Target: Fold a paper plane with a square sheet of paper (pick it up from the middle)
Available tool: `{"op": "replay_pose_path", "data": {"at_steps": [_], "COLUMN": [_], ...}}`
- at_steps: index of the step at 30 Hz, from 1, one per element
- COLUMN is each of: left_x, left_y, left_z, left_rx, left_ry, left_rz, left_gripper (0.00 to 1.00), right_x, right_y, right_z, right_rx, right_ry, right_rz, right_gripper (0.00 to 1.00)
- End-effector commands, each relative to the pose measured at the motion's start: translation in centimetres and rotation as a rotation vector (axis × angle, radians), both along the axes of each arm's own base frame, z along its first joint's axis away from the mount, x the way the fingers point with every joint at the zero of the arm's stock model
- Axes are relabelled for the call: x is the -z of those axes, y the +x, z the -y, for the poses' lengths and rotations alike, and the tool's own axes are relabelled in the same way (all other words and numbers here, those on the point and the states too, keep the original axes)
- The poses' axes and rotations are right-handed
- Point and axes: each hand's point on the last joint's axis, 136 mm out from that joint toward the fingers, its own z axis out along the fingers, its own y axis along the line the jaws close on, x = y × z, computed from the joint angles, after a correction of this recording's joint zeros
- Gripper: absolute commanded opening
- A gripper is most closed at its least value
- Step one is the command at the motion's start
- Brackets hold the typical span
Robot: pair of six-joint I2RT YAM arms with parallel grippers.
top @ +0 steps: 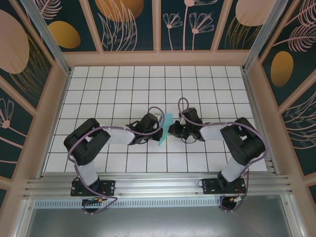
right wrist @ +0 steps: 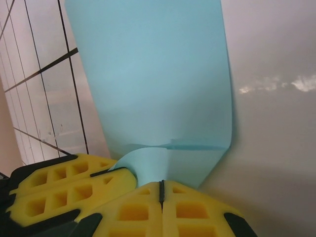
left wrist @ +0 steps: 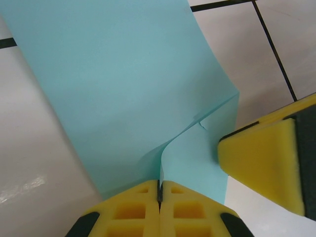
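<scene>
Light-turquoise square sheet of thin paper (top: 164, 129) lay partly folded on the middle of the white gridded desk (top: 123, 89). It looked featherlight, limp and easily creased, best pinched by an edge. Both arms reached inward with elbows bent and wrists facing each other. Left end effector (left wrist: 159, 190) and right end effector (right wrist: 161, 187) were each clenched on the sheet's edge.
</scene>
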Motion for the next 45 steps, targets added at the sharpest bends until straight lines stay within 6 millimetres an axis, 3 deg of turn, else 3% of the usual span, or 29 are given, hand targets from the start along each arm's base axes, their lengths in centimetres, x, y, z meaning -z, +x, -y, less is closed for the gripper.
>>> {"op": "replay_pose_path", "data": {"at_steps": [1,4,12,22,27,31,34,37,41,45], "left_x": [3.7,3.7,3.7,3.5,2.8,0.2,-3.5,-6.1,-8.0,-9.1], "left_y": [-2.1,-2.0,-2.0,-1.9,-1.9,-1.1,0.2,1.1,1.2,0.1], "left_z": [-2.4,-2.4,-2.5,-2.5,-2.2,-2.1,-2.8,-3.2,-2.8,0.0], "left_rx": [-0.008,-0.007,-0.009,-0.012,-0.01,-0.036,-0.098,-0.142,-0.157,-0.052], "left_ry": [0.13,0.134,0.134,0.131,0.114,0.089,0.078,0.068,0.018,-0.119], "left_rz": [-0.107,-0.106,-0.105,-0.1,-0.095,-0.051,0.036,0.09,0.089,0.052], "left_gripper": [0.0,0.0,0.0,0.0,0.02,0.12,0.33,0.48,0.44,0.26], "right_x": [1.4,2.5,-2.5,2.1,2.4,2.8,3.2,3.3,3.2,3.0], "right_y": [0.2,-0.1,2.7,2.2,2.2,2.0,1.6,1.5,1.6,1.7], "right_z": [0.3,1.3,1.0,2.4,2.9,3.6,3.7,3.5,3.3,3.1], "right_rx": [-0.033,-0.022,-0.016,0.016,0.021,0.015,0.006,-0.005,-0.009,-0.012], "right_ry": [-0.048,-0.088,-0.042,-0.07,-0.109,-0.158,-0.166,-0.156,-0.15,-0.143], "right_rz": [-0.028,-0.073,0.05,-0.036,-0.039,-0.049,-0.058,-0.063,-0.061,-0.055], "right_gripper": [0.0,0.0,0.0,0.0,0.0,0.0,0.0,0.0,0.0,0.0]}}
